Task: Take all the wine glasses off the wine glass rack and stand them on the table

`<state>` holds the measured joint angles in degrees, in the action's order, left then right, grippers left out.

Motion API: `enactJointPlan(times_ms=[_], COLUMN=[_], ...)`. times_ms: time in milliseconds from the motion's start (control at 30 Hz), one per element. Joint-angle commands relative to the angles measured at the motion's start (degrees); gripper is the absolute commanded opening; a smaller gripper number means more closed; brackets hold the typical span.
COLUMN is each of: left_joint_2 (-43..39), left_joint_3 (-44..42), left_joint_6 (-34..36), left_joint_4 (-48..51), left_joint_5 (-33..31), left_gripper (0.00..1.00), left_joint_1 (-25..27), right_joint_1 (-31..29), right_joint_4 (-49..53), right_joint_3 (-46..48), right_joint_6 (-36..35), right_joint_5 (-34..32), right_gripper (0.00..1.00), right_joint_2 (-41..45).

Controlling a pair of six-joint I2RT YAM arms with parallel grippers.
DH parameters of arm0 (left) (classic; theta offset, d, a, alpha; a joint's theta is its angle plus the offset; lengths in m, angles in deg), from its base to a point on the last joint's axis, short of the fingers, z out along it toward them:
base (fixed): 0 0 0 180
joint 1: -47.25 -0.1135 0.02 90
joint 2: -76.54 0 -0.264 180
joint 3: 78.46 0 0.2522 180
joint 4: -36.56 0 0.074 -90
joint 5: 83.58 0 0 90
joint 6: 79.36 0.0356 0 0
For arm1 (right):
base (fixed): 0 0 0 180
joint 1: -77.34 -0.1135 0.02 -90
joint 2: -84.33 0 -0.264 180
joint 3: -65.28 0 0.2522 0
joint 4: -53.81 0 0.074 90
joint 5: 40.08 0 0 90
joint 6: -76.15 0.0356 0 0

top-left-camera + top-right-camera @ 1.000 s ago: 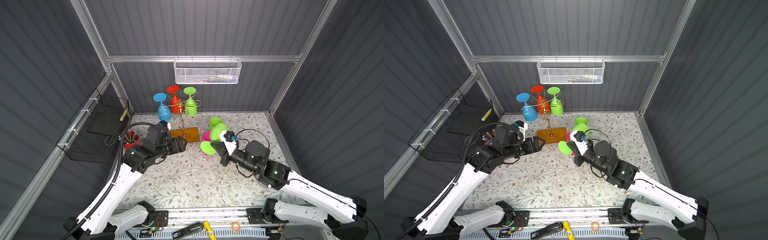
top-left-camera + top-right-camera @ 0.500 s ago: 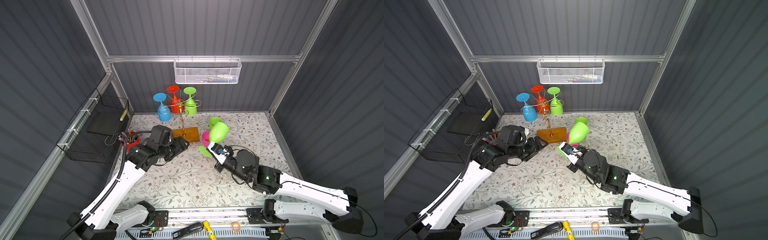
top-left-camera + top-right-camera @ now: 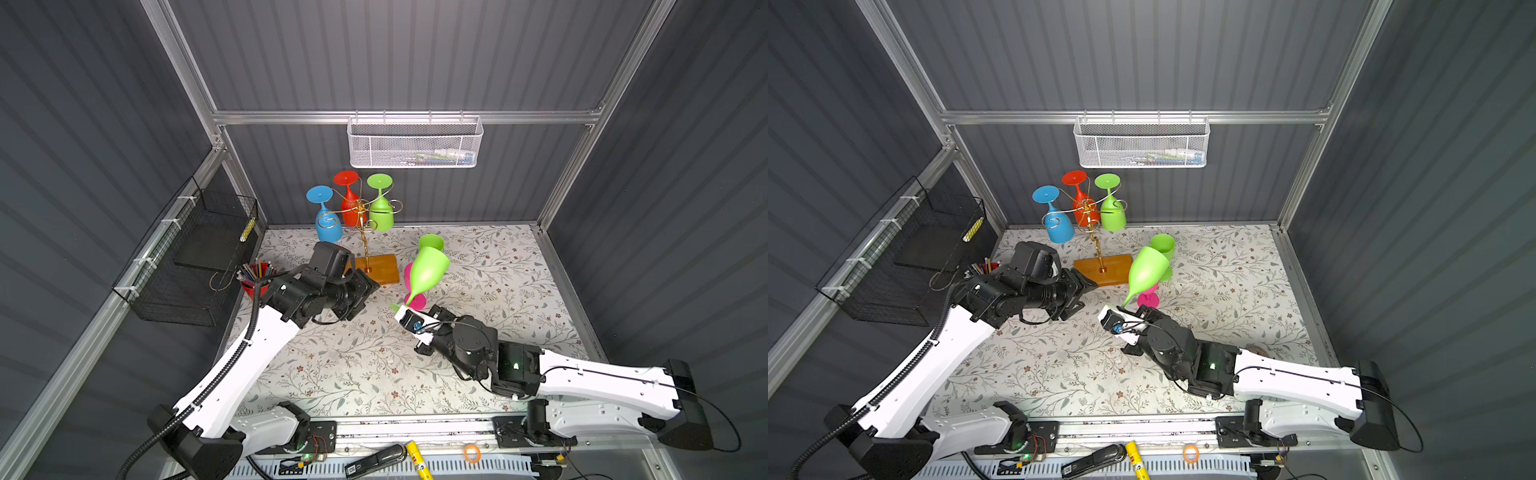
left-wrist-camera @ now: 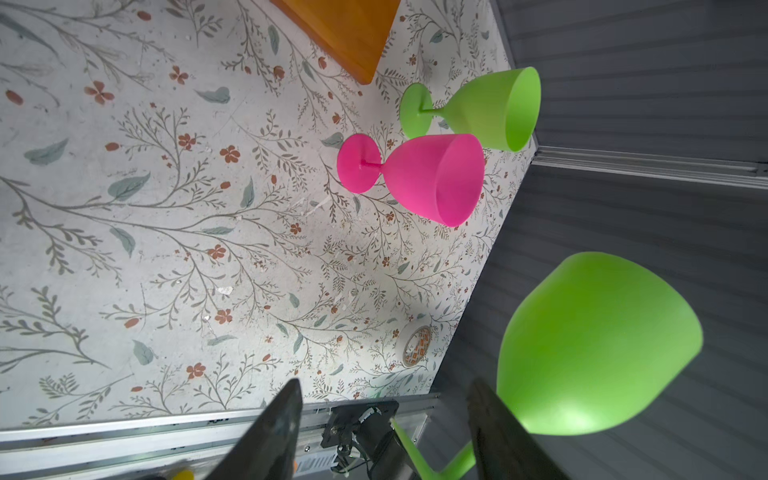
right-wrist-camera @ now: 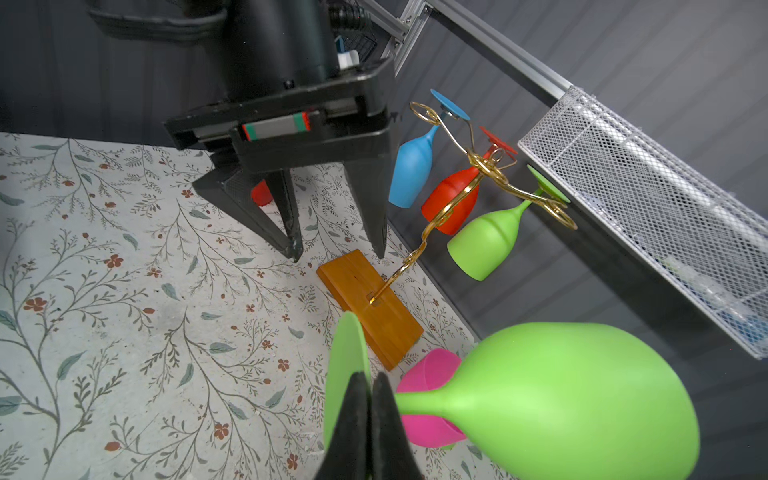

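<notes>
Now that the right gripper [image 5: 372,376] has drawn back toward the front rail, I see it clamped on the stem of the lime-green wine glass [image 3: 428,270]. The bowl is tilted up beyond its fingertips, clear of the wine glass rack [image 3: 380,268]. The left gripper [image 3: 368,286] has its jaws apart and empty, beside the rack's base.

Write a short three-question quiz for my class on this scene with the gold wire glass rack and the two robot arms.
1. How many plastic wine glasses hang upside down on the gold wire wine glass rack with the wooden base?
2. True or false: the right gripper is shut on the stem of a lime-green plastic wine glass.
3. What stands upright beside the standing green plastic wine glass on the floral-patterned table?
A. pink plastic wine glass
B. blue ceramic mug
C. red apple

Key: 1. three: blue glass, red glass, hanging green glass. 2. true. 3. A.
</notes>
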<state>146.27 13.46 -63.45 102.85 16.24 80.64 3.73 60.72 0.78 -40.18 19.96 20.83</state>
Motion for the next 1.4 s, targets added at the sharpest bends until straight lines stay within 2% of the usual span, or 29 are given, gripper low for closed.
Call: enactJointPlan(times_ms=[0, 467, 733, 1133, 1367], left_joint_2=[0.74, 3.17, 3.65, 2.51, 2.60], left_joint_3=[1.08, 2.36, 2.36, -0.36, -0.65], left_joint_6=[-3.56, -9.02, -10.92, -15.90, -16.85], left_joint_4=[1.91, 0.19, -0.19, -1.57, -1.25], left_joint_5=[2.67, 2.16, 1.51, 0.43, 0.31], left_gripper=[0.63, 0.59, 0.50, 0.32, 0.14], left_joint_1=[0.05, 4.74, 6.67, 7.70, 7.68], right_joint_1=[-0.58, -3.12, -3.21, -3.45, -3.85], right_joint_4=[-3.50, -5.53, -6.11, -6.31, -6.24], right_joint_3=[0.56, -0.06, -0.15, -0.03, -0.15], right_joint_6=[-2.82, -7.00, -8.12, -8.96, -9.44], right_joint_5=[-2.62, -4.88, -6.47, -6.99, -7.29], right_gripper=[0.00, 0.00, 0.00, 0.00, 0.00], right_joint_2=[-0.18, -4.43, -5.06, -5.62, -6.00])
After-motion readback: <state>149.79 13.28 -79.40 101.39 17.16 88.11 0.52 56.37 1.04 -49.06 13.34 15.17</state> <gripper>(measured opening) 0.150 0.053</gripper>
